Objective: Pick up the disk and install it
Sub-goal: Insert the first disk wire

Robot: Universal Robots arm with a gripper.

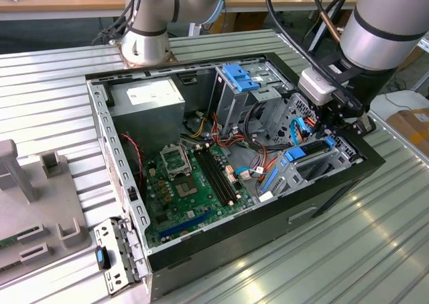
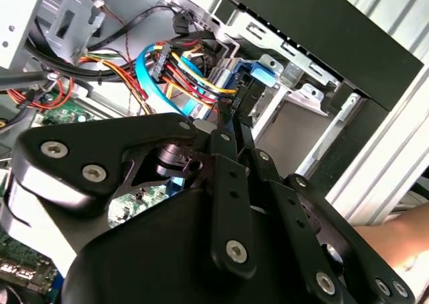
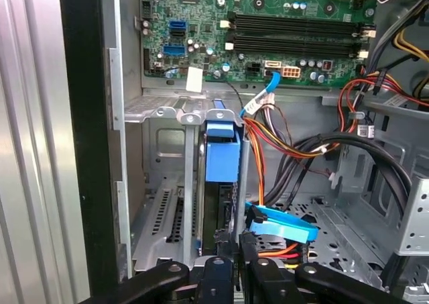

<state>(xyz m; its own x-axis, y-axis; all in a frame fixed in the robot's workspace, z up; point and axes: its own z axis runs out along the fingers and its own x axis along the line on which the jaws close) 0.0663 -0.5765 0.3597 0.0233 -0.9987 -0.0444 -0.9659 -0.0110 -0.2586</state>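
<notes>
Lighting is bright and even, apparently from overhead; the ribbed metal worktop [image 1: 375, 250] in the exterior view carries broad pale glare streaks. The computer case [image 1: 322, 203] interior is dimmer, with soft shadow under its walls. In the second wrist view the black claw [image 2: 231, 126] linkage close to the lens appears slightly soft.

One disk [image 3: 222, 153]; one gripper [image 3: 234, 247].

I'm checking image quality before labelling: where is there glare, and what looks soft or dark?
Exterior view: bright glare streaks on the ribbed metal table; the case floor beside the power supply sits in shadow. Second wrist view: the black gripper looms close and soft. First wrist view: evenly lit, the motherboard crisp.
</notes>
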